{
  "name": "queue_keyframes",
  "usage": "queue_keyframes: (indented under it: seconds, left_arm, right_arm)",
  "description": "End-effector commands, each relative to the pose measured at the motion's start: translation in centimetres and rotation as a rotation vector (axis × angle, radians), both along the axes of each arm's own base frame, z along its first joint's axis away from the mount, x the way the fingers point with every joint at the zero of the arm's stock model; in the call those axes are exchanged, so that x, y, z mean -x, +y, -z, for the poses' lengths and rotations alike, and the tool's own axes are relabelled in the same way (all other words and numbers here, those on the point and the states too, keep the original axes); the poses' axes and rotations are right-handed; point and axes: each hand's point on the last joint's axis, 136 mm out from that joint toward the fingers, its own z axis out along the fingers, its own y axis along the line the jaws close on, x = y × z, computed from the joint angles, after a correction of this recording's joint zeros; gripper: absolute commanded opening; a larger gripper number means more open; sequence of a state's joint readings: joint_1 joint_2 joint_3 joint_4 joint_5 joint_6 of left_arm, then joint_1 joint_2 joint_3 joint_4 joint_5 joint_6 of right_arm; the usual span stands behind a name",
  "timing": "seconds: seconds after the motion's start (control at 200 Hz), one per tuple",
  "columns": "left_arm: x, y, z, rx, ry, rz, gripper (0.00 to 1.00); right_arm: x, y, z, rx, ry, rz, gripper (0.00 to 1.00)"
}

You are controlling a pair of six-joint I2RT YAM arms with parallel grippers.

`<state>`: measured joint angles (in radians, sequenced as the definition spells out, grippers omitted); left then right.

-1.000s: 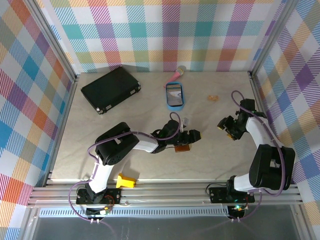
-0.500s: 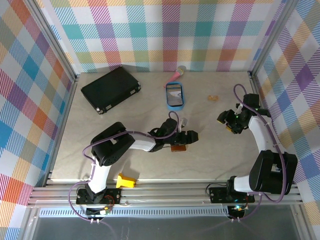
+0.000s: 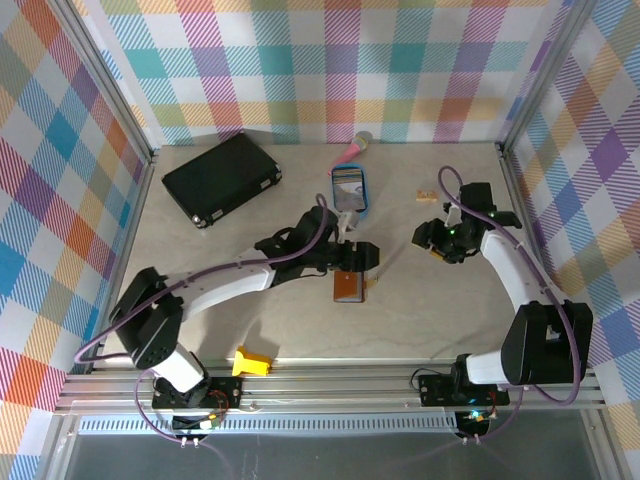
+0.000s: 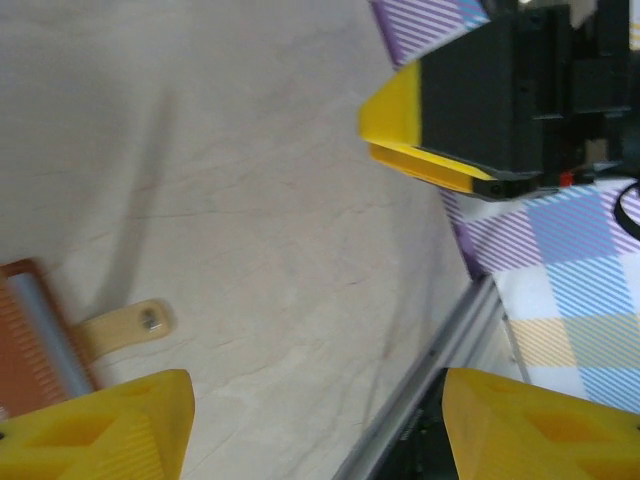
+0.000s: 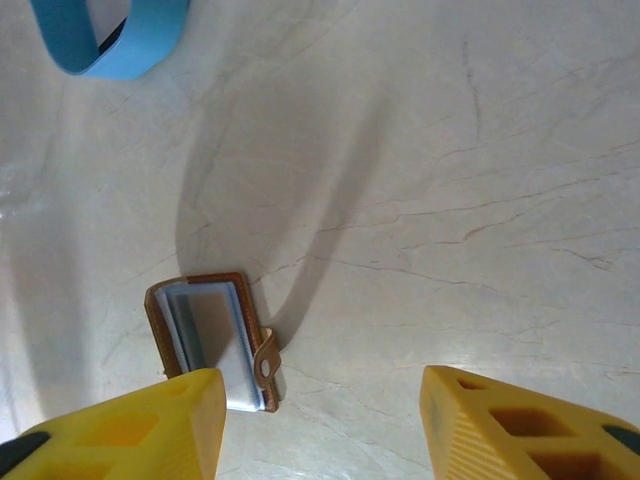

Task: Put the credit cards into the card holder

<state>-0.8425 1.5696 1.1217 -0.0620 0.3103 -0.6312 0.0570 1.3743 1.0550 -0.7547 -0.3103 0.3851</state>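
Brown card holder (image 4: 40, 332) | beside spread left fingers (image 4: 100, 425), not between | right fingers (image 5: 500, 422) spread, empty

The whole table (image 3: 250, 330) is taken in from high above and behind the arm bases by the top view. From the left wrist, a close, low look is cast across the surface toward the right gripper (image 4: 395, 135). From the right wrist, the table is viewed steeply from higher up. The wallet (image 3: 347, 287) is shared by all three views, the blue tray (image 3: 349, 189) by the top and right wrist views.
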Motion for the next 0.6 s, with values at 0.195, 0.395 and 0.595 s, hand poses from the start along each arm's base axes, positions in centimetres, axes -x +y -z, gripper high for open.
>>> queue_keyframes:
  seconds: [0.195,0.395,0.595]
  left_arm:
    - [-1.4,7.2,5.9,-0.17,0.156,-0.104,0.41]
    - [-1.5,6.3,9.3,-0.212,0.214,-0.045,0.05]
    - [-1.9,5.5,11.4,-0.218,0.238,-0.033,0.0]
  right_arm:
    - [1.7,3.5,0.9,-0.045,0.049,-0.156,0.51]
    - [1.4,3.9,1.2,-0.053,0.06,-0.157,0.51]
    - [0.9,3.9,1.3,-0.05,0.069,-0.156,0.5]
